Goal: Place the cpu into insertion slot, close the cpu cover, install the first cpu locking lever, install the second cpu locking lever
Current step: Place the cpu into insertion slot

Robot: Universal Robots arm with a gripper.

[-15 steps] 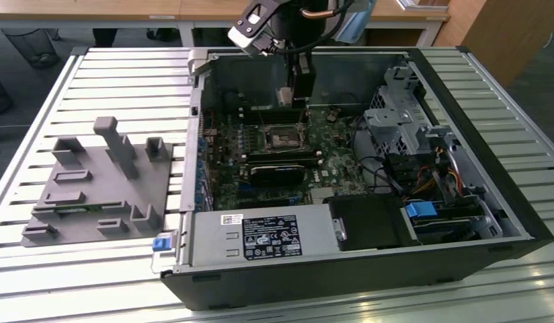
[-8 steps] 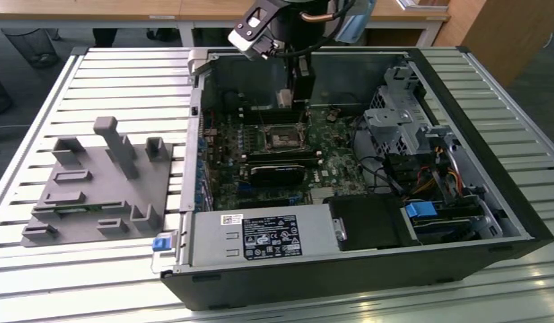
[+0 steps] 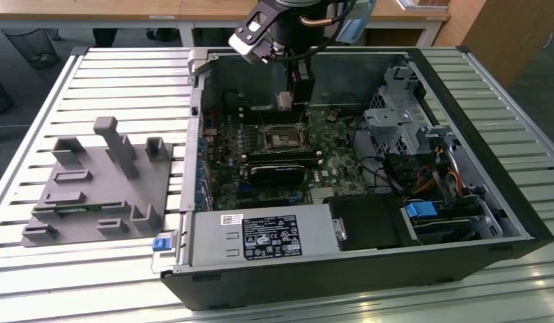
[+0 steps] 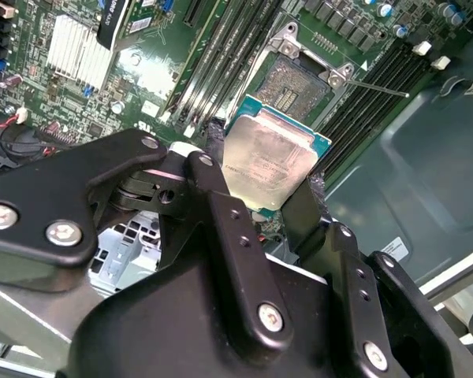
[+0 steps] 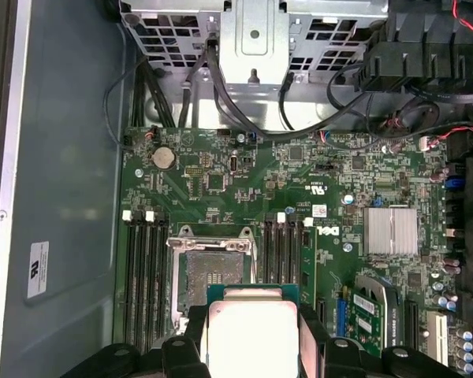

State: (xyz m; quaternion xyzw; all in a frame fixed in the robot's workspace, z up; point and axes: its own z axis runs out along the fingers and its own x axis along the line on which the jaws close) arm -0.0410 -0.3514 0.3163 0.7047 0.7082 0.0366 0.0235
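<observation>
A: Where's the cpu (image 4: 277, 153)?
B: Clamped by its edges in the gripper (image 4: 262, 175); it hangs above the motherboard (image 5: 244, 181), apart from the insertion slot (image 4: 299, 79), which sits near the board's edge by the bare case panel (image 5: 71, 197).
A: Risk?
B: Likely a tilted or off-square descent; a corner could catch the slot's rim and bend contacts.

The small, flat, square cpu (image 4: 272, 153), with a silvery-beige metal face and a thin teal border, is sitting clamped by two opposite edges between the fingers of the black gripper (image 4: 262, 177). It is being held near the slot without touching it. The square black insertion slot (image 5: 213, 277), silver-rimmed with a dark centre, is lying uncovered. The thin silver metal cpu cover (image 5: 209, 243) is showing as a bright strip along one edge of the slot.
</observation>
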